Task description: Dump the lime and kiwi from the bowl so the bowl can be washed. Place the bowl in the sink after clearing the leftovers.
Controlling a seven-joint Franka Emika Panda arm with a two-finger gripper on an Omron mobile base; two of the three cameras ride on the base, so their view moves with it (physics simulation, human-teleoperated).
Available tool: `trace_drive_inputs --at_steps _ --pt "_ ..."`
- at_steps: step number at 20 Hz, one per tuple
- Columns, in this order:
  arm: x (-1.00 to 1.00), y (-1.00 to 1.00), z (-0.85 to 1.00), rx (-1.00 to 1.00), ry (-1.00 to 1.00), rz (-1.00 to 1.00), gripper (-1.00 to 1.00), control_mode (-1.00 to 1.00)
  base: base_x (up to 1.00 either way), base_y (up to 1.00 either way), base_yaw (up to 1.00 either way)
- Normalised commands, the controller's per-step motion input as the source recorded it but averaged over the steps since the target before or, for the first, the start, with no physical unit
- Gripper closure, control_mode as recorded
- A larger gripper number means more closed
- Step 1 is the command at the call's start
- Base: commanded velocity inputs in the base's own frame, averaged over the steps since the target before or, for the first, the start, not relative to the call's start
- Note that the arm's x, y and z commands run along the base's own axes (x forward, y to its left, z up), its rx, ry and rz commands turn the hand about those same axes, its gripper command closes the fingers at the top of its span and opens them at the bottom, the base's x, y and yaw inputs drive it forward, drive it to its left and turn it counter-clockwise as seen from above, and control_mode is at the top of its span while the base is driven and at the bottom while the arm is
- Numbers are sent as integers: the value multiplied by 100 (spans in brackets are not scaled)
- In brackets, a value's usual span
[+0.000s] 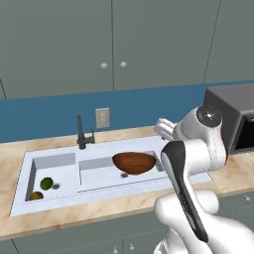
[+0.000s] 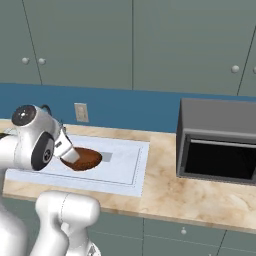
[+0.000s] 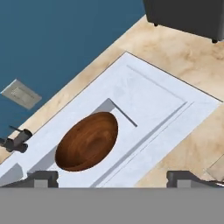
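The reddish-brown wooden bowl (image 1: 134, 162) (image 2: 85, 158) (image 3: 87, 141) lies empty and tilted in the larger basin of the white sink (image 1: 94, 191), to the right of the dark faucet (image 1: 81, 134). In the smaller left basin sit the dark green lime (image 1: 46, 183) and, in front of it, the olive-brown kiwi (image 1: 36, 196). My gripper (image 3: 113, 178) hangs above and to the right of the bowl, open, its two fingertips (image 3: 41, 178) wide apart with nothing between them. It does not touch the bowl.
A dark microwave (image 1: 233, 119) (image 2: 220, 142) with a closed front door stands on the counter right of the sink. A wall outlet (image 1: 102, 118) sits on the blue backsplash behind the faucet. Grey cabinets hang above. Marbled counter (image 2: 170, 190) runs along the front.
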Motion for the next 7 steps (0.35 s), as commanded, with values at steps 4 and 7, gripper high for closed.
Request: trace_drive_inputs --at_steps 4,7 --pt "-100 0 100 0 -25 0 -100 -100 0 0 0" --pt "-100 0 96 -1 -38 3 -100 -100 0 0 0"
